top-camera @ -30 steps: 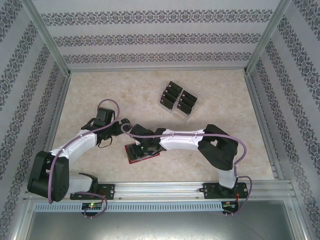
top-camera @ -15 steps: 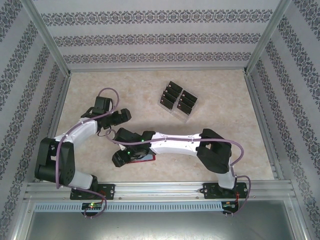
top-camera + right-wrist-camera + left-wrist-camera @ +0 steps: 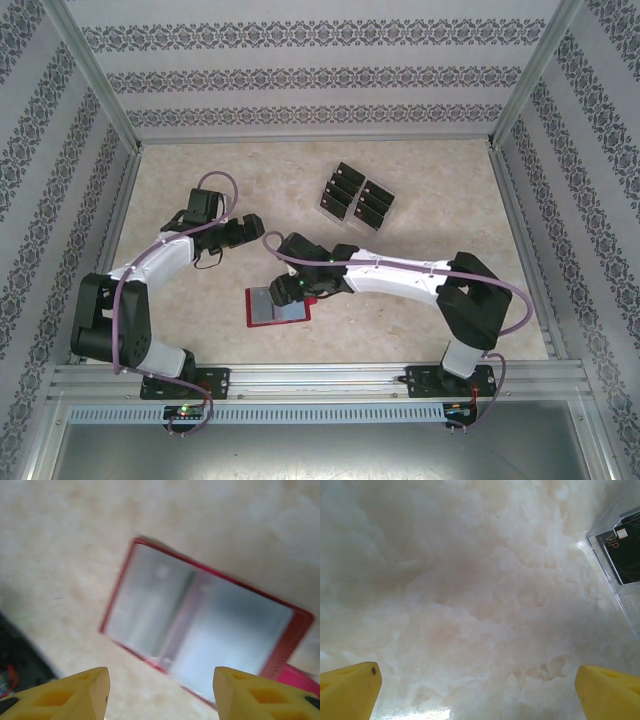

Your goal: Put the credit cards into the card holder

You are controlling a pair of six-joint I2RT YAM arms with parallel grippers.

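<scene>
Card holder point(image 3: 272, 306) lies open flat near the front edge; R gripper point(image 3: 160, 692) hovers above it, jaws apart, empty. L gripper point(image 3: 477, 690) is wide open, nothing held. Credit cards point(image 3: 357, 200) sit in the clear stand point(image 3: 328, 210) further back. Take one by its top edge w/ L; pin the holder w/ R.

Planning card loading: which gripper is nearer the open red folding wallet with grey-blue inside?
Right. The right gripper hovers over the far edge of the red folding wallet; the left gripper sits farther back and left.
</scene>
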